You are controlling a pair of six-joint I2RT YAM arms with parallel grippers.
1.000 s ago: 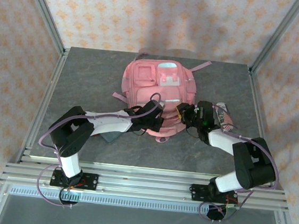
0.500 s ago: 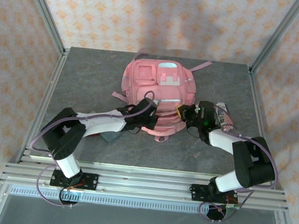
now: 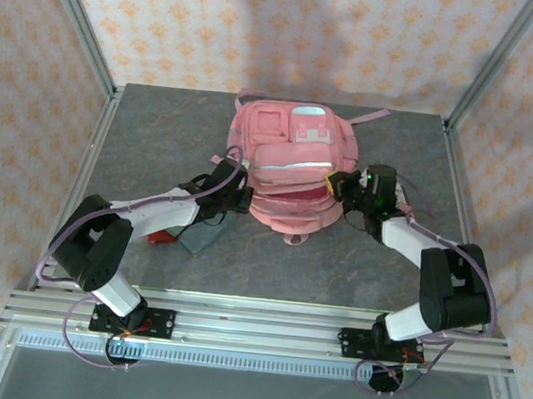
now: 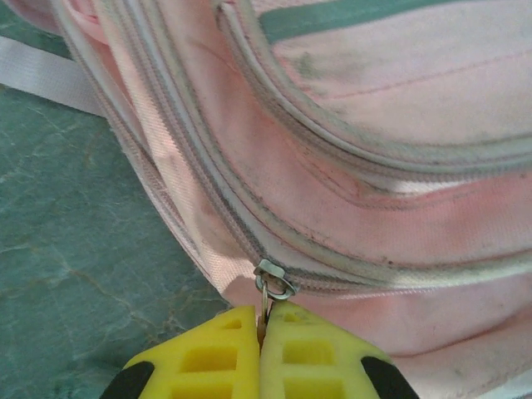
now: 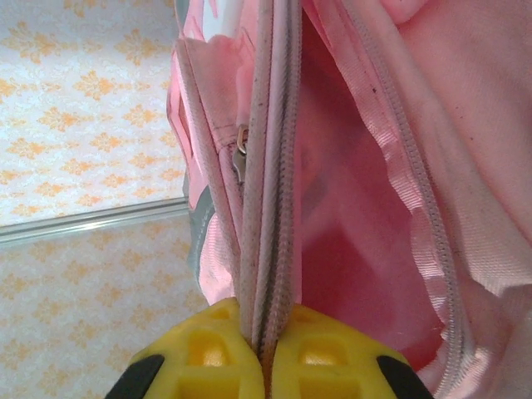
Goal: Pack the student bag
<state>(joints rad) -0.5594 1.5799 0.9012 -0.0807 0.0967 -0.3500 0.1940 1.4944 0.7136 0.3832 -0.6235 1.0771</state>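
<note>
The student bag point(image 3: 290, 159), pink with a teal patch and grey zip trim, lies at the middle back of the table. My left gripper point(image 3: 236, 193) is at its near left edge, shut on the metal zip pull point(image 4: 266, 309) that hangs from the slider point(image 4: 275, 280). My right gripper point(image 3: 339, 184) is at the bag's right side, shut on the grey zip edge point(image 5: 274, 208) of the main opening. That opening gapes, and the pink lining point(image 5: 349, 249) shows inside. The bag's pink fabric point(image 4: 399, 108) takes up most of the left wrist view.
A red thing point(image 3: 160, 237) and a grey-teal thing point(image 3: 203, 236) lie on the grey table point(image 3: 149, 140) partly under my left arm. A small striped thing point(image 3: 403, 204) sits beside my right arm. Metal frame posts stand at the back corners.
My left gripper has pulled the zip pull leftward round the bag's near edge. The right gripper has shut on the zip edge and moved back. The bag has shifted toward the back.
</note>
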